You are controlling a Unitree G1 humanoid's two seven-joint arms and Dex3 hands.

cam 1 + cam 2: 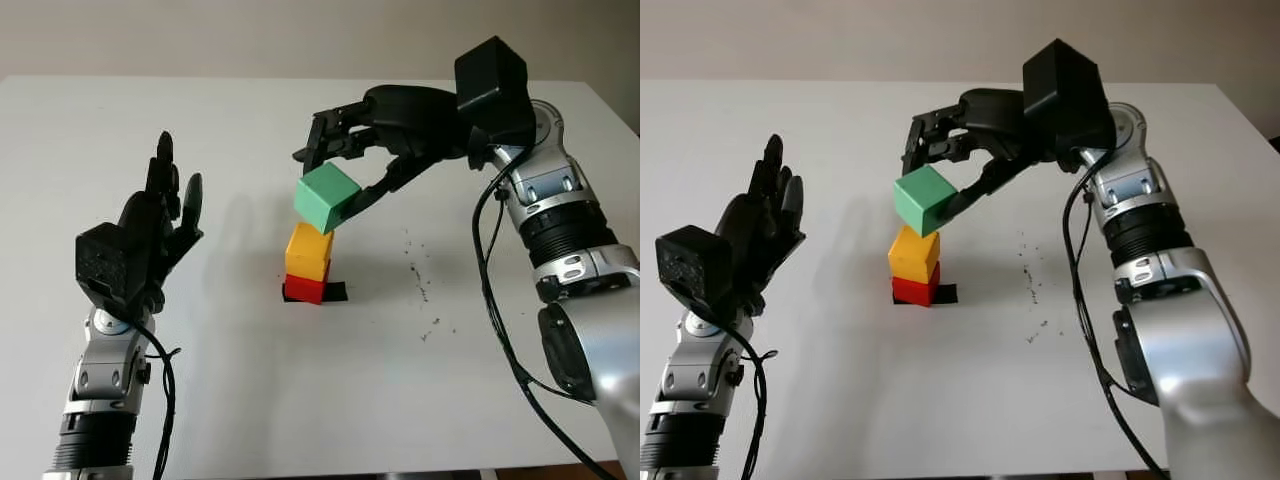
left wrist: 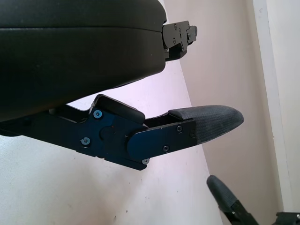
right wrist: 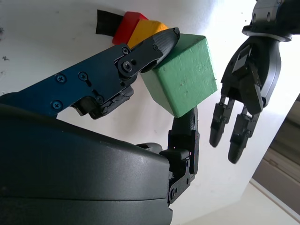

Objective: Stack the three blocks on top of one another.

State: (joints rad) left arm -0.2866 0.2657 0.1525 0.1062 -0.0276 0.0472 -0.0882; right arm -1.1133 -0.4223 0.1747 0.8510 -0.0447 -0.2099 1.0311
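Right robot hand (image 3: 180, 77) grips green block (image 3: 185, 75) near yellow block (image 3: 146, 31), red block (image 3: 126, 26).

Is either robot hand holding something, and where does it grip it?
The right robot hand pinches the green block by opposite side faces; the left robot hand is open.

A: What is lying behind the table (image 1: 250, 400)?
B: A plain beige wall (image 1: 250, 35) is running along its far edge.

A: And the tabletop?
B: It is showing white and matte, carrying small dark specks (image 1: 420, 285) right of centre; soft daylight is casting faint shadows (image 1: 235, 215) across it.
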